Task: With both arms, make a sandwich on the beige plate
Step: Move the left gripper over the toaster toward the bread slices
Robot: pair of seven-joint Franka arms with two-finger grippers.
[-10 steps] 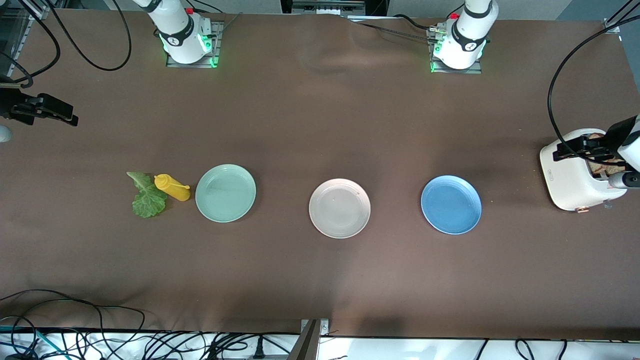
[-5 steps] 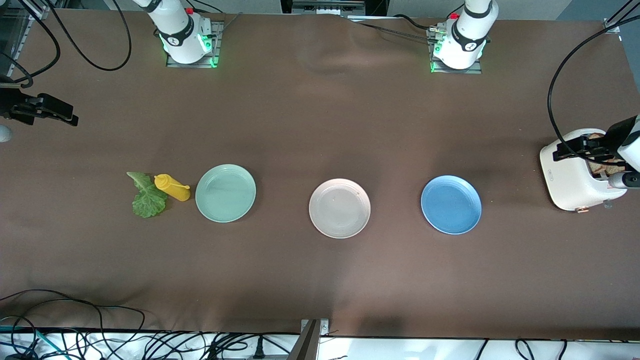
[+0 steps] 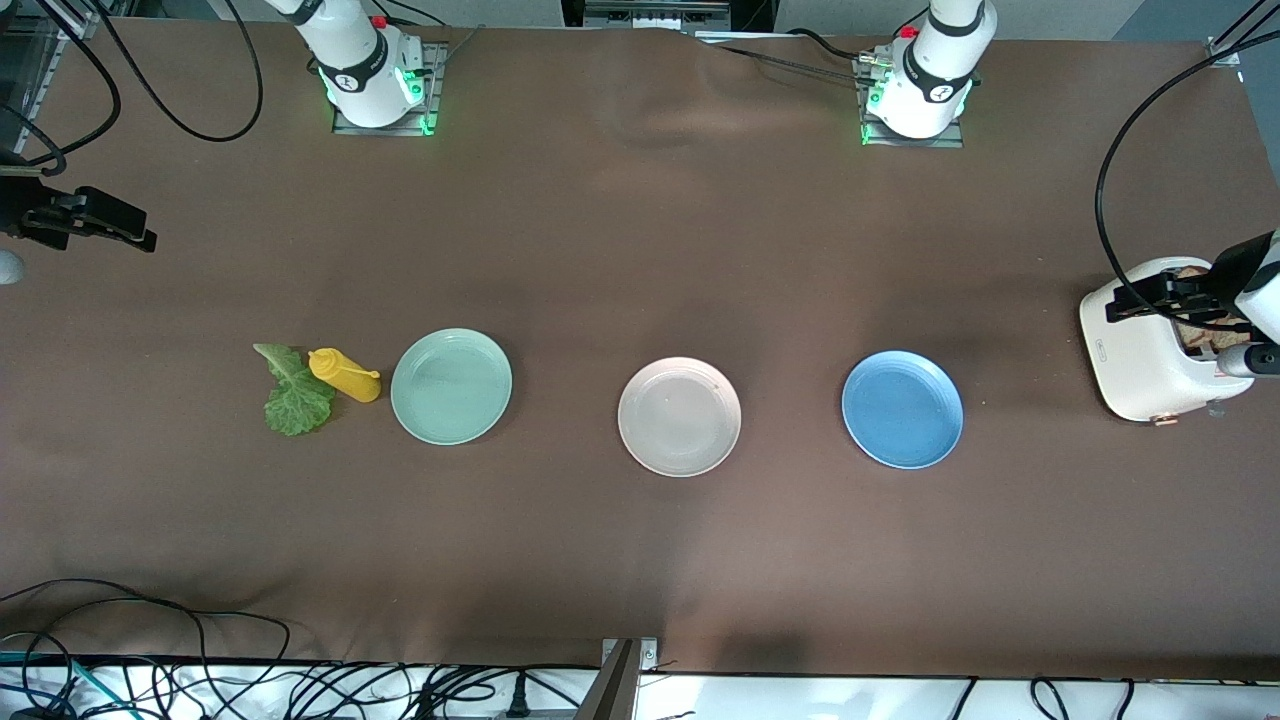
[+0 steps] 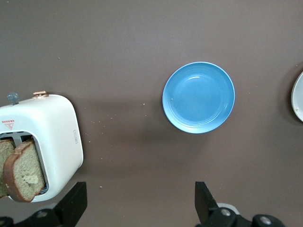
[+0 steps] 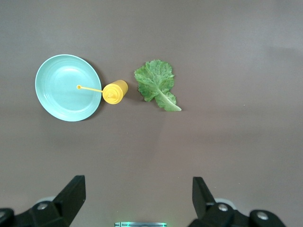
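Evidently nothing was yet built: the round, pale pinkish-beige plate [image 3: 679, 416] lay bare mid-table, and both brown bread slices [image 4: 23, 169] stood in the white toaster [image 3: 1145, 345] at the left arm's end. Hanging wide-jawed over it, the left gripper [image 3: 1150, 296] should probably drop squarely astride one slice. The right gripper [image 3: 105, 222], equally wide, waited over brown cloth [image 3: 600, 250], well apart from the crinkled green lettuce leaf [image 3: 292, 392].

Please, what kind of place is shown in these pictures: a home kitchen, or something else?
Probably a robotics lab bench staged as a kitchen, not a home. Two arm bases are bolted to the brown table, loose cables lie along its edge, and a toaster and three plates serve as props.
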